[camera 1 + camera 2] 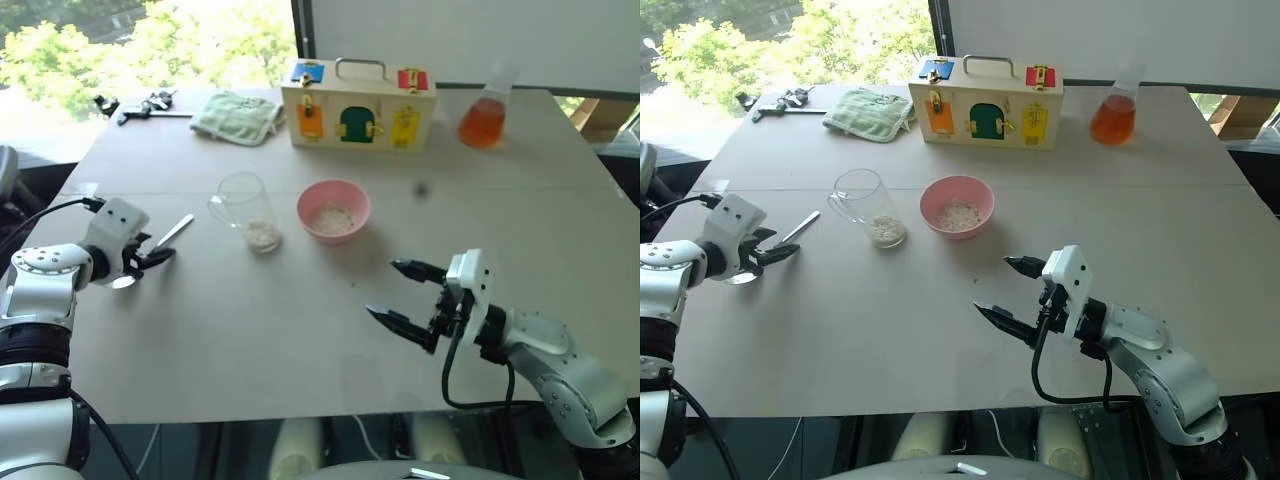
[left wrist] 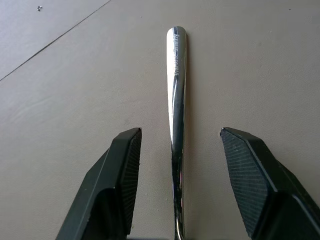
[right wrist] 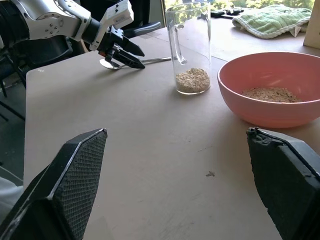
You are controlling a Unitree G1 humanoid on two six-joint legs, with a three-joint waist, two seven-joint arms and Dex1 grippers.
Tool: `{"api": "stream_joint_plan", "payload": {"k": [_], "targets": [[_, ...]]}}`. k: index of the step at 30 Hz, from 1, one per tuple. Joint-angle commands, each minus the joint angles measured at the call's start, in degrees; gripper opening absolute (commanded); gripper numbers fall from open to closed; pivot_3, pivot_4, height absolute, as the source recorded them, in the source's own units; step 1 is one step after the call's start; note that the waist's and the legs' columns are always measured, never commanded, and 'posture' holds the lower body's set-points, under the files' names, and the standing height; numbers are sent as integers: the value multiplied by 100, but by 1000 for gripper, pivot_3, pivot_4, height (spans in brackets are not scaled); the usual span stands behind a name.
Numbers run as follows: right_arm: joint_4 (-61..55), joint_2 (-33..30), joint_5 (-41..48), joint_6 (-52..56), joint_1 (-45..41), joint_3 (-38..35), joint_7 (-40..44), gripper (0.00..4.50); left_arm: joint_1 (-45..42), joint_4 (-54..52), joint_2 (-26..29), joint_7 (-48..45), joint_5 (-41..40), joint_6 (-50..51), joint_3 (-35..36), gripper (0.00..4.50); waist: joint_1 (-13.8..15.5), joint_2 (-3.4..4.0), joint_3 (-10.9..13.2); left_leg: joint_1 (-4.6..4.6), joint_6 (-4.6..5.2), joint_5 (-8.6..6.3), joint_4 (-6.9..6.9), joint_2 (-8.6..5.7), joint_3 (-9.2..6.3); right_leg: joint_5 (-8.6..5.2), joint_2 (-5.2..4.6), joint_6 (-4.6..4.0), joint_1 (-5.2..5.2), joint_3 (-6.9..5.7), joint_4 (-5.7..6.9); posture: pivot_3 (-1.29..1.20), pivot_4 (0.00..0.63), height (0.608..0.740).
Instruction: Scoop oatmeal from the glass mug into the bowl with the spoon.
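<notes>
**Operator:** My left gripper sits at the left edge of the head view, low over the table. In its wrist camera the two black fingers stand apart on either side of the slim shiny silver spoon. There is a gap between each pad and the handle, so nothing is gripped yet. The spoon lies flat on the pale grey table, handle running away from the fingers.

**Observer:** And the right side?

**Operator:** My right gripper hangs at lower right of the head view, jaws wide, holding nothing, well clear of the dishes.

**Observer:** Where are the dishes?

**Operator:** The small clear glass mug stands at centre, just right of the spoon, with a low heap of pale grainy oatmeal at its bottom. The round pink shallow bowl is beside it to the right, with a little oatmeal already in it.

**Observer:** So which step?

**Operator:** Picking up the spoon, I judge. Next I need to close squarely on that thin handle and lift it level; it is slick and lies flat, so it could slip or pivot.
</notes>
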Motion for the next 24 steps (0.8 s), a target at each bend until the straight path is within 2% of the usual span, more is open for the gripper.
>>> {"api": "stream_joint_plan", "payload": {"k": [1,2,3,9,13,15,20,24], "targets": [[-196,-8,66,-48,-111,-77,-15,4500,121,681,-29,-176,242,317,-250,863,-37,5,-3,1,0,0,0,0,-1,0,1,0,0,0,1,0,150,740],[-193,-14,70,-39,-121,-80,-12,4500,113,800,-19,-182,279,287,-273,339,-46,8,-4,3,-1,1,0,1,-2,0,2,0,1,1,4,0,150,740],[-191,-21,72,-33,-126,-81,-8,4500,107,888,-10,-173,299,280,-278,21,-60,18,-10,4,-2,2,0,1,-1,0,2,0,1,1,4,0,150,740],[-165,-29,97,-18,-152,-99,-3,4500,364,711,10,-302,-36,467,43,21,-120,48,-29,19,-2,2,-2,6,16,0,7,0,1,23,8,0,150,740],[-139,-27,111,-25,-170,-107,12,4500,1518,-861,-159,-588,-852,287,875,21,-233,49,-29,21,-2,1,-3,28,38,1,2,0,-4,48,5,0,150,740],[-131,-23,131,-20,-158,-128,7,4500,2323,-2017,-367,-646,-1324,387,1355,21,-212,47,-29,9,-8,4,-4,25,42,1,-3,2,-17,56,1,0,150,740],[-82,58,285,75,-125,-171,-49,4500,4584,-4795,-1159,-474,-2063,585,2183,21,-194,35,-25,-20,-6,2,-4,8,57,2,-31,6,-39,75,-11,0,150,740],[99,113,424,313,-239,-158,-98,4500,5344,-6041,-1955,-70,-2616,616,2424,21,-153,26,-20,-17,20,-13,-4,2,56,1,-44,6,-37,73,-11,0,150,740]]}}
